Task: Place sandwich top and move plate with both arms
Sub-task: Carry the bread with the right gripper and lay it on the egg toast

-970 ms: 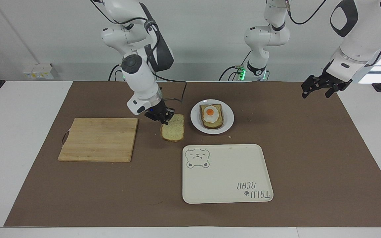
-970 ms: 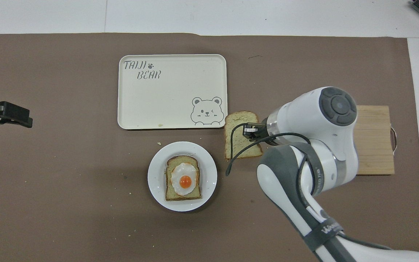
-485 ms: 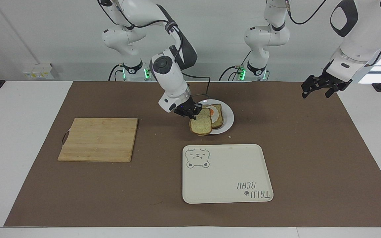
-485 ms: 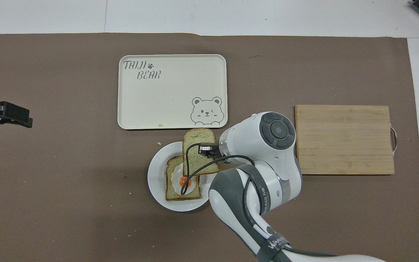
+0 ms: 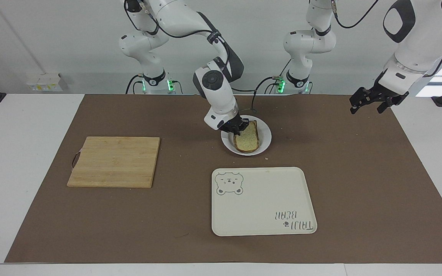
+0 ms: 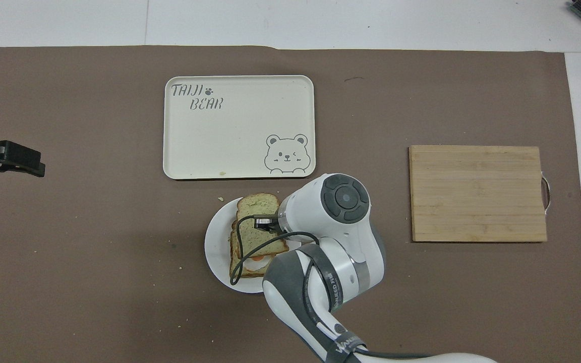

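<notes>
The sandwich top (image 5: 247,138) (image 6: 256,222), a plain speckled slice, hangs slightly tilted over the white plate (image 5: 266,135) (image 6: 214,248). My right gripper (image 5: 241,129) (image 6: 269,224) is shut on the slice's edge toward the right arm's end. Under it on the plate lies the bread slice with the fried egg (image 6: 251,266), mostly covered. Whether the two slices touch is unclear. My left gripper (image 5: 370,104) (image 6: 12,158) hangs open and holds nothing, in the air over the mat's edge at the left arm's end, waiting.
A cream tray (image 5: 263,203) (image 6: 240,126) with a bear drawing lies just farther from the robots than the plate. A wooden cutting board (image 5: 113,161) (image 6: 477,194) lies toward the right arm's end. A brown mat (image 5: 359,172) covers the table.
My right gripper carried the sandwich top from beside the cutting board sideways to over the plate, and it now covers the egg slice. The left arm has not moved.
</notes>
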